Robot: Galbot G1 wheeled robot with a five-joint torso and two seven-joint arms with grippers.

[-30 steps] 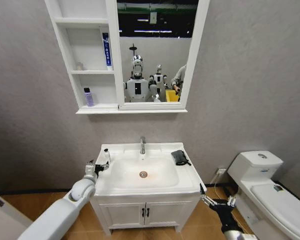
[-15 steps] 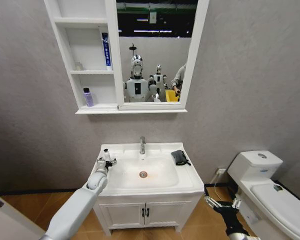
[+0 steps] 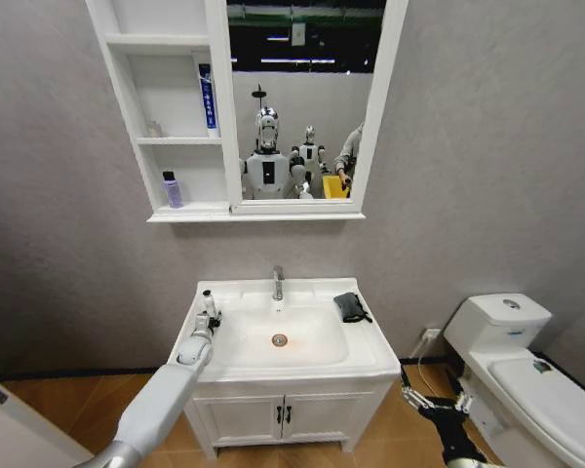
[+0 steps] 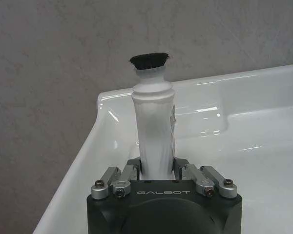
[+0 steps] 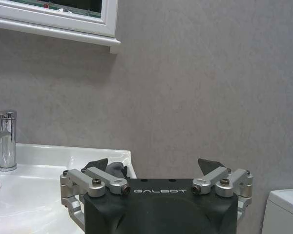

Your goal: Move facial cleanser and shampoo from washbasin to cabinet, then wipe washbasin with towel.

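Now the left gripper sits over the far left corner of the washbasin, its jaws closed around a white tube with a black brush top, standing upright. Low at the near right, beside the vanity, the right gripper hangs with jaws spread wide. Right of the tap lies the dark towel. Up in the cabinet, a small purple bottle stands on the lowest shelf.

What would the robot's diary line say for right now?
left gripper: around white bottle on washbasin left rim | right gripper: open, low beside vanity | towel: by tap, untouched
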